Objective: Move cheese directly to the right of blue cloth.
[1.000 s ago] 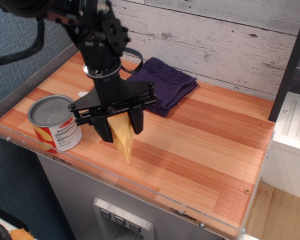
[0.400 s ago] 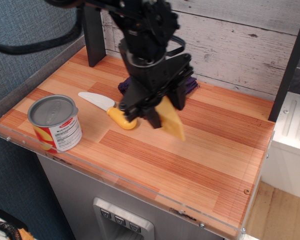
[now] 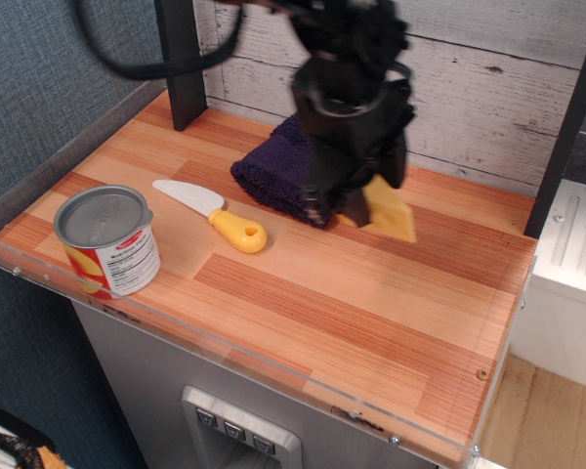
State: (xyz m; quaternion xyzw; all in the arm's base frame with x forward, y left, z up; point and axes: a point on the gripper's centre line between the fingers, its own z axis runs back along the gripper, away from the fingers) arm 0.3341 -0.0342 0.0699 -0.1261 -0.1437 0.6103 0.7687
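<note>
The cheese [image 3: 391, 211], a yellow wedge, is held in my gripper [image 3: 371, 198] just above the wooden tabletop. My gripper is shut on the cheese, which sticks out to the lower right of the fingers. The blue cloth [image 3: 276, 168], a dark navy folded towel, lies at the back of the table, immediately left of my gripper; the gripper body hides its right part. The cheese is at the cloth's right side.
A toy knife [image 3: 217, 214] with a white blade and yellow handle lies left of the cloth. A tin can [image 3: 107, 239] stands at the front left corner. A black post [image 3: 181, 61] rises at the back left. A clear rim [image 3: 273, 352] edges the table.
My gripper has carried the cheese from near the can at the front left, across the table, to the back right beside the cloth. The knife, formerly hidden by the arm, now shows.
</note>
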